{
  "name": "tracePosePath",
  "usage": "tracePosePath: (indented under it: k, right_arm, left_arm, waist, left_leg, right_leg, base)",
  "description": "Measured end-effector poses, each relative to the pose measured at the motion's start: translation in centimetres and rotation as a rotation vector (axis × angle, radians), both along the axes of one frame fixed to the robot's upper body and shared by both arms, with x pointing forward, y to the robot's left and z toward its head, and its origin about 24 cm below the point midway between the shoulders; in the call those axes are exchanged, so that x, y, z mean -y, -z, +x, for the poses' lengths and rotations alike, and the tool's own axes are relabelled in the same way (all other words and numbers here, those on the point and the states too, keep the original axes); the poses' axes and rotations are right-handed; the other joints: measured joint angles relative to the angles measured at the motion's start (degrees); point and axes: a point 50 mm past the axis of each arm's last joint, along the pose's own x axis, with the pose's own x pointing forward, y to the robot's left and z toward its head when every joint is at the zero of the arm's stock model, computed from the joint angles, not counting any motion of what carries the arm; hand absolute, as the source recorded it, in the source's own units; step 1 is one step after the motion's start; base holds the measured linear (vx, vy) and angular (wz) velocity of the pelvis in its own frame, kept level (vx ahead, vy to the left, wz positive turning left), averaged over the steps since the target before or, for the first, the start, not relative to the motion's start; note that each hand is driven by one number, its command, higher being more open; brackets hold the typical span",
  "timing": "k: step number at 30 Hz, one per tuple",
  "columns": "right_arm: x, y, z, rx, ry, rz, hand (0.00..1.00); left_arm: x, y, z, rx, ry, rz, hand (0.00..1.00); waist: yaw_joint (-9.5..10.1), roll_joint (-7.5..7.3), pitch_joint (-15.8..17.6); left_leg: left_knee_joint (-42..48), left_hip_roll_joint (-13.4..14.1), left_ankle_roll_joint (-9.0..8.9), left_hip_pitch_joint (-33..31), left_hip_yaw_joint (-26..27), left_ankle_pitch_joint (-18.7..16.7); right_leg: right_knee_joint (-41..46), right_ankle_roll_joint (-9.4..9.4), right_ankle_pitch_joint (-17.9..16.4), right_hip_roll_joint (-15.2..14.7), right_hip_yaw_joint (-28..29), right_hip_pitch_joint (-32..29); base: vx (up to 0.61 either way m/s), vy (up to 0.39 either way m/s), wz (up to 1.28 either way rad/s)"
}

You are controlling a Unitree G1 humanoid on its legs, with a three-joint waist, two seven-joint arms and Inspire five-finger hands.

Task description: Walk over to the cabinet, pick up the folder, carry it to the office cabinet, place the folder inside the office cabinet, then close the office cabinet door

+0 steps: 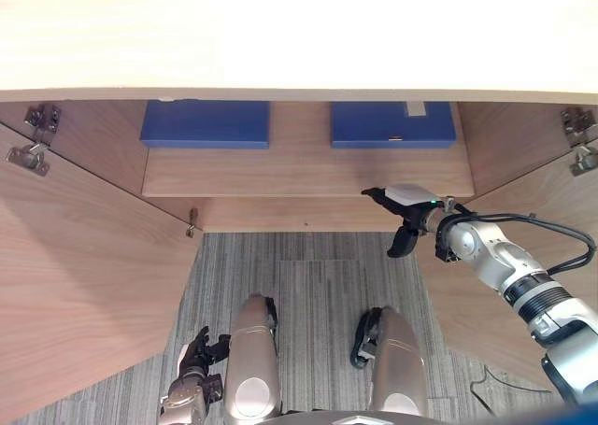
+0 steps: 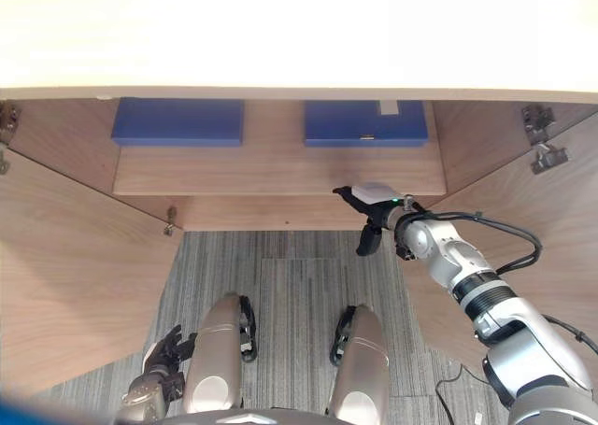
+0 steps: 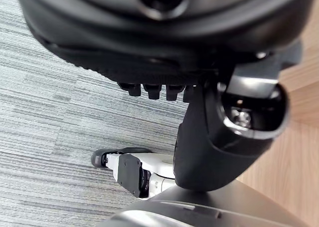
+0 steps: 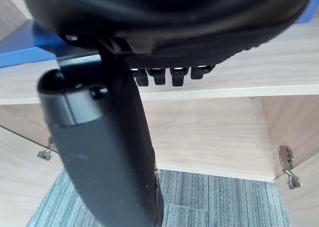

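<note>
This looks like an office. A light wood-laminate storage cabinet (image 1: 299,33) stands with both doors (image 1: 84,294) swung wide on metal hinges (image 1: 42,119). Two blue folders (image 1: 206,123) sit side by side but apart on its shelf (image 1: 299,173). The floor is covered in grey, finely striped carpet tiles (image 1: 308,285), the hard-wearing kind laid in workplaces.

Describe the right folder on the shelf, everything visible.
The right folder is dark blue, flat and rectangular, seemingly stiff board. It lies flat on the wooden shelf, its rear hidden under the cabinet top. A white label sits near its rear right; a small metal fitting shows at its front edge. It lies apart from the left folder. The right hand hangs before the shelf, not touching it.
</note>
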Motion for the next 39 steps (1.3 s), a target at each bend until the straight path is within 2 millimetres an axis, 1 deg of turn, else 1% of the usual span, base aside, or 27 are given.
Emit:
tracePosePath:
  k: [2, 5, 7, 8, 9, 10, 11, 12, 13, 15, 16, 18, 19, 20, 22, 23, 24, 25, 26, 28, 30, 34, 35, 36, 37, 38, 39]
  right_arm:
    - [-0.5, 0.7, -0.4, -0.024, -0.011, 0.015, 1.0]
    - [-1.0, 2.9, -1.5, -0.085, -0.011, 0.047, 1.0]
    - [-0.7, 5.8, -3.6, -0.176, 0.03, 0.088, 1.0]
    - [-0.4, 6.7, -4.2, -0.203, 0.052, 0.11, 1.0]
    - [0.0, 8.8, -5.8, -0.274, 0.107, 0.154, 1.0]
    - [0.2, 10.0, -6.6, -0.315, 0.137, 0.177, 1.0]
    - [0.6, 12.2, -8.3, -0.396, 0.212, 0.227, 1.0]
    - [0.9, 14.6, -10.1, -0.48, 0.307, 0.272, 1.0]
    - [1.0, 15.8, -11.1, -0.522, 0.364, 0.299, 1.0]
    - [1.2, 20.0, -15.8, -0.682, 0.612, 0.4, 1.0]
    - [1.1, 20.8, -17.0, -0.71, 0.674, 0.425, 1.0]
    - [1.3, 22.7, -20.6, -0.745, 0.952, 0.572, 1.0]
    - [1.2, 23.0, -21.3, -0.745, 1.013, 0.603, 1.0]
    - [1.1, 23.7, -23.1, -0.75, 1.142, 0.667, 1.0]
    - [0.3, 24.4, -24.9, -0.753, 1.313, 0.768, 1.0]
    - [0.1, 24.7, -25.5, -0.746, 1.396, 0.817, 1.0]
    - [0.3, 24.8, -26.0, -0.741, 1.486, 0.871, 1.0]
    - [0.9, 24.8, -26.4, -0.718, 1.56, 0.907, 1.0]
    - [1.2, 24.8, -26.9, -0.69, 1.625, 0.946, 1.0]
    - [1.4, 24.9, -27.7, -0.643, 1.745, 1.019, 1.0]
    - [1.1, 25.1, -28.4, -0.626, 1.83, 1.076, 1.0]
    - [1.2, 24.6, -26.9, -0.548, 1.829, 1.123, 1.0]
    - [1.3, 24.5, -26.6, -0.537, 1.819, 1.126, 1.0]
    - [1.5, 24.3, -26.1, -0.523, 1.79, 1.123, 1.0]
    - [1.5, 24.2, -25.6, -0.513, 1.77, 1.123, 1.0]
    - [1.7, 23.7, -24.5, -0.48, 1.725, 1.13, 1.0]
    - [1.5, 23.4, -23.2, -0.455, 1.699, 1.156, 1.0]
  left_arm:
    - [-0.3, 0.3, -0.7, -0.025, -0.004, 0.004, 1.0]
    - [-1.2, 0.6, -1.9, -0.088, 0.006, 0.03, 1.0]
    - [-1.7, 0.8, -2.8, -0.126, 0.03, 0.051, 1.0]
    - [-1.8, 0.8, -2.9, -0.13, 0.031, 0.055, 1.0]
    - [-2.1, 0.9, -3.3, -0.141, 0.034, 0.064, 1.0]
    - [-2.1, 0.9, -3.6, -0.147, 0.033, 0.065, 1.0]
    - [-2.1, 0.9, -3.7, -0.151, 0.033, 0.064, 1.0]
    - [-2.0, 0.9, -3.5, -0.148, 0.044, 0.068, 1.0]
    - [-1.8, 0.9, -3.4, -0.147, 0.051, 0.069, 1.0]
    - [-0.4, 1.2, -3.1, -0.138, 0.063, 0.039, 1.0]
    - [0.1, 1.3, -3.0, -0.134, 0.057, 0.028, 1.0]
    - [1.5, 1.9, -3.4, -0.152, 0.054, -0.008, 1.0]
    - [1.9, 2.0, -3.5, -0.161, 0.057, -0.015, 1.0]
    - [2.4, 2.3, -3.9, -0.18, 0.062, -0.025, 1.0]
    - [2.2, 2.3, -4.1, -0.187, 0.035, -0.026, 1.0]
    - [1.9, 2.3, -4.3, -0.186, -0.004, -0.025, 1.0]
    - [1.7, 2.3, -4.4, -0.181, -0.051, -0.029, 1.0]
    - [1.7, 2.3, -4.5, -0.18, -0.077, -0.036, 1.0]
    - [1.7, 2.4, -4.9, -0.19, -0.094, -0.036, 1.0]
    - [2.0, 2.6, -5.5, -0.206, -0.117, -0.05, 1.0]
    - [1.9, 2.6, -5.6, -0.202, -0.139, -0.059, 1.0]
    - [3.1, 2.7, -4.8, -0.191, -0.092, -0.074, 1.0]
    - [3.5, 2.6, -4.4, -0.184, -0.08, -0.078, 1.0]
    - [3.9, 2.5, -3.6, -0.167, -0.055, -0.078, 1.0]
    - [4.1, 2.4, -3.3, -0.155, -0.052, -0.079, 1.0]
    - [4.4, 2.3, -2.8, -0.135, -0.054, -0.076, 1.0]
    - [4.9, 2.1, -2.1, -0.108, -0.051, -0.082, 1.0]
  waist:
    - [0.08, -0.78, -0.8]
    - [-0.22, -1.83, -2.4]
    - [-0.8, -2.98, -5.5]
    - [-0.97, -3.21, -6.4]
    - [-1.49, -3.76, -8.7]
    - [-1.84, -3.92, -10.0]
    - [-2.69, -4.14, -12.1]
    - [-3.19, -3.99, -13.5]
    - [-3.36, -3.68, -14.3]
    - [-4.57, -2.12, -17.8]
    - [-4.76, -1.83, -18.1]
    - [-6.06, -1.17, -19.1]
    - [-6.16, -1.18, -19.6]
    - [-6.35, -1.24, -20.5]
    - [-6.61, -1.75, -20.9]
    - [-6.28, -1.87, -20.8]
    - [-5.49, -1.0, -20.6]
    - [-4.91, 0.32, -20.5]
    - [-4.94, 1.45, -20.7]
    - [-5.55, 2.1, -20.8]
    - [-5.68, 1.99, -20.8]
    - [-5.87, 1.82, -20.7]
    - [-5.86, 1.69, -20.4]
    - [-5.8, 2.31, -19.7]
    - [-5.8, 2.72, -19.4]
    - [-5.55, 3.34, -18.7]
    - [-5.32, 4.03, -17.8]
  left_leg:
    - [-2.5, 0.3, -0.63, 2.3, 1.2, 0.7]
    - [-12.2, 0.6, -1.06, 7.6, 3.1, 5.1]
    - [-25.1, -1.0, -1.14, 11.8, 4.4, 11.9]
    - [-28.5, -1.7, -1.23, 13.0, 4.6, 13.7]
    - [-35.6, -3.3, -1.35, 15.1, 5.2, 17.3]
    - [-38.5, -4.2, -1.33, 15.9, 5.4, 18.7]
    - [-43.6, -5.7, -1.34, 17.4, 5.5, 21.4]
    - [-47.8, -6.7, -1.39, 19.0, 5.5, 23.6]
    - [-49.1, -6.8, -1.44, 19.5, 5.3, 24.3]
    - [-51.5, -6.8, -1.81, 19.9, 4.1, 25.7]
    - [-52.0, -6.8, -1.85, 20.5, 4.0, 26.0]
    - [-55.0, -6.8, -2.13, 24.0, 4.0, 27.1]
    - [-55.6, -6.8, -2.22, 24.7, 4.1, 27.4]
    - [-56.9, -6.6, -2.38, 25.9, 4.4, 27.9]
    - [-54.5, -5.4, -3.59, 26.6, 5.5, 26.1]
    - [-48.5, -3.9, -3.8, 24.7, 5.7, 22.7]
    - [-39.1, -2.2, -3.45, 22.0, 1.5, 17.6]
    - [-34.9, -1.8, -3.65, 21.2, -4.2, 13.9]
    - [-32.2, -1.6, -4.07, 21.1, -7.3, 11.5]
    - [-29.3, -2.2, -4.26, 22.0, -8.9, 7.8]
    - [-28.7, -2.4, -3.84, 23.3, -4.7, 6.6]
    - [-30.4, -3.3, -2.73, 26.3, 8.1, 6.6]
    - [-30.8, -3.5, -2.62, 27.0, 9.5, 6.6]
    - [-31.9, -3.8, -2.16, 28.6, 12.5, 6.9]
    - [-32.4, -3.7, -1.87, 29.2, 14.4, 7.1]
    - [-33.3, -2.8, -1.16, 30.0, 17.8, 7.6]
    - [-33.3, -2.2, -1.15, 31.0, 20.7, 7.7]
  right_leg:
    - [-2.9, -0.02, 1.4, 0.7, 0.2, 1.6]
    - [-14.8, -0.43, 7.5, 3.5, -0.5, 7.4]
    - [-30.6, -0.66, 15.6, 5.4, -2.2, 13.1]
    - [-35.0, -0.66, 17.9, 5.8, -2.7, 14.9]
    - [-43.5, -0.68, 22.2, 6.3, -3.4, 17.8]
    - [-47.0, -0.6, 24.0, 6.4, -3.7, 18.9]
    - [-52.3, -0.7, 26.7, 6.3, -4.5, 20.8]
    - [-54.5, -0.74, 27.7, 6.2, -4.9, 21.8]
    - [-54.7, -0.75, 27.7, 6.3, -5.2, 21.9]
    - [-55.0, -1.07, 27.4, 6.7, -6.5, 22.2]
    - [-55.1, -1.22, 27.3, 6.8, -6.6, 22.6]
    - [-55.3, -1.62, 26.8, 7.2, -6.6, 24.8]
    - [-55.3, -1.64, 26.7, 7.4, -6.5, 25.1]
    - [-55.2, -1.85, 26.3, 7.7, -6.3, 25.6]
    - [-54.9, -2.12, 26.0, 8.5, -4.9, 26.0]
    - [-54.2, -2.48, 25.7, 9.3, -3.8, 26.0]
    - [-53.3, -3.03, 25.6, 11.0, -1.4, 25.8]
    - [-52.9, -3.19, 25.8, 12.7, 0.8, 25.9]
    - [-52.9, -3.02, 26.3, 13.9, 2.6, 26.0]
    - [-53.7, -2.81, 27.4, 15.2, 6.8, 25.9]
    - [-54.8, -2.46, 29.1, 15.8, 12.0, 24.7]
    - [-54.9, -1.12, 33.0, 15.8, 23.3, 20.4]
    - [-54.8, -1.12, 33.4, 15.8, 24.1, 20.3]
    - [-54.2, -1.51, 34.4, 16.2, 24.3, 19.6]
    - [-53.8, -2.43, 35.3, 16.7, 23.0, 18.8]
    - [-52.2, -6.12, 34.4, 16.5, 15.9, 17.4]
    - [-44.8, -10.55, 30.3, 14.0, 5.1, 13.5]
  base:
    - [0.03, 0.042, -0.25]
    - [0.05, 0.036, -0.25]
    - [0.07, 0.005, -0.03]
    - [0.11, -0.008, 0.08]
    - [0.09, -0.009, 0.1]
    - [0.12, -0.024, 0.14]
    - [0.09, -0.036, 0.16]
    - [0.07, -0.044, 0.19]
    - [0.02, -0.057, 0.21]
    - [0.0, -0.059, 0.22]
    - [-0.01, -0.042, 0.11]
    - [-0.05, -0.027, 0.0]
    - [-0.06, -0.02, -0.07]
    - [-0.04, -0.02, -0.14]
    - [-0.06, -0.029, -0.3]
    - [-0.07, -0.054, -0.69]
    - [-0.06, -0.011, -1.04]
    - [-0.03, 0.038, -1.22]
    - [-0.04, 0.13, -1.26]
    - [-0.08, 0.195, -1.09]
    - [-0.09, 0.19, -1.33]
    - [-0.05, 0.146, -1.49]
    - [-0.05, 0.125, -1.19]
    - [-0.03, 0.045, -0.95]
    - [-0.05, -0.002, -1.25]
    - [-0.01, -0.014, -1.29]
    - [0.0, 0.007, -1.2]
